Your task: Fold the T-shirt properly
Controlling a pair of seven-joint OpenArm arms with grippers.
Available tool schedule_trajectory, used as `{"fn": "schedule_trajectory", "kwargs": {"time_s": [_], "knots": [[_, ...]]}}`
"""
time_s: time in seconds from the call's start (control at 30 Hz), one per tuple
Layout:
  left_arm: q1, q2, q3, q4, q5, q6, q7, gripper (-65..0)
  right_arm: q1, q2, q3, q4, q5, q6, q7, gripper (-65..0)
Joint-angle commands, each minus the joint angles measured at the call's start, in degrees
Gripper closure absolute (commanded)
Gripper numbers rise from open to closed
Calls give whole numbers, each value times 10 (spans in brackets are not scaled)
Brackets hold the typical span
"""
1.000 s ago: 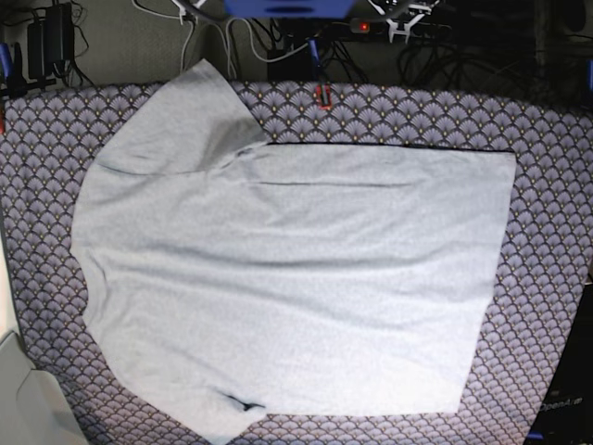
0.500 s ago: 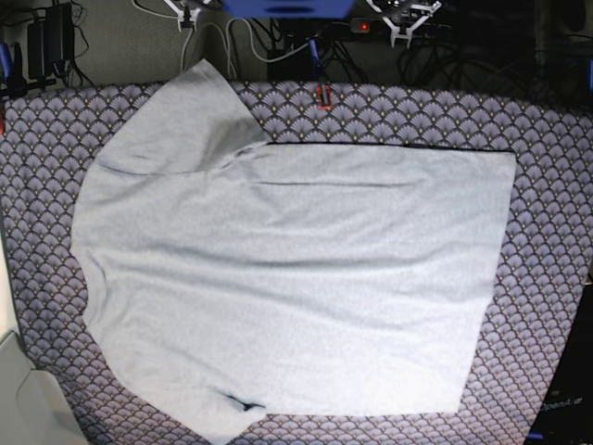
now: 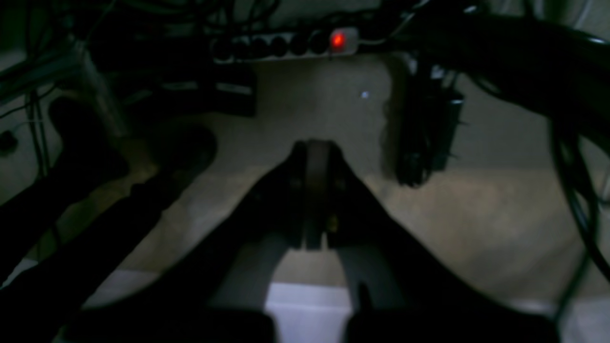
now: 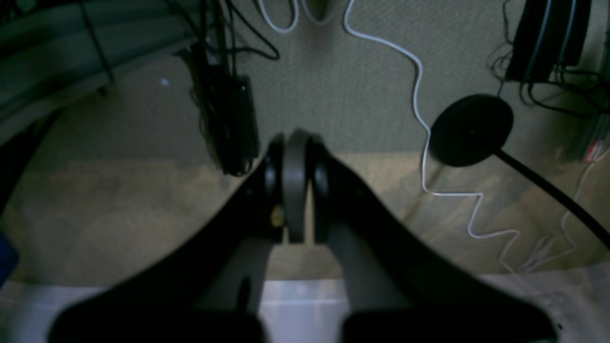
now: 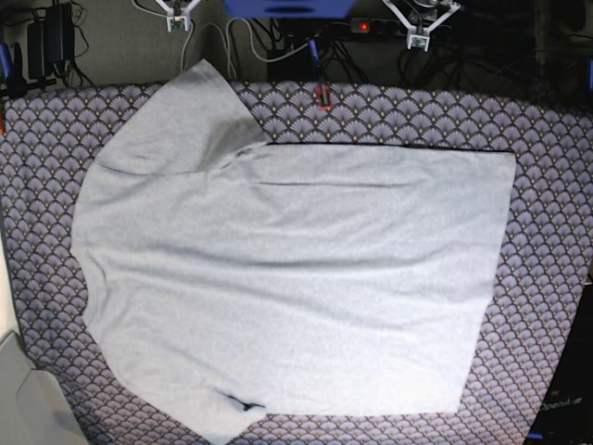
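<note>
Light-grey cotton T-shirt [image 5: 287, 278] spread flat, softly creased, plain side up, covering most of purple-grey scallop-patterned tablecloth [image 5: 547, 185]. One sleeve [image 5: 181, 116] angled toward far edge; hem straight, near right side of base view. Cloth margin bare along far and right edges. Left gripper [image 3: 315, 157] and right gripper [image 4: 295, 152] both pressed together, pinching nothing, over beige carpet [image 4: 357, 95]. White cable [image 4: 421, 119] trailing there.

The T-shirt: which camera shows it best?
The base view. There the whole T-shirt lies spread flat on the patterned tablecloth, both sleeves visible. Both wrist views show none of it, only shut grippers over floor and cables.
</note>
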Motion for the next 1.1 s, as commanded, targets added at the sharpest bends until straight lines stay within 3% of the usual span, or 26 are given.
{"fn": "schedule_trajectory", "kwargs": {"time_s": [0.0, 0.33, 0.77, 0.97, 1.07], "knots": [[12, -5, -1, 24, 1, 2, 3, -3, -9, 0, 1, 17, 0, 2, -1, 0], [121, -20, -5, 221, 2, 3, 20, -3, -101, 2, 4, 184, 0, 2, -10, 0], [274, -23, -110, 501, 1, 2, 20, -3, -244, 2, 34, 484, 0, 3, -10, 0], [302, -18, -121, 610, 0, 2, 21, -3, -243, 1, 59, 561, 6, 3, -11, 0], [291, -11, -135, 611, -1, 2, 21, -3, -224, 14, 60, 570, 43, 3, -11, 0]]}}
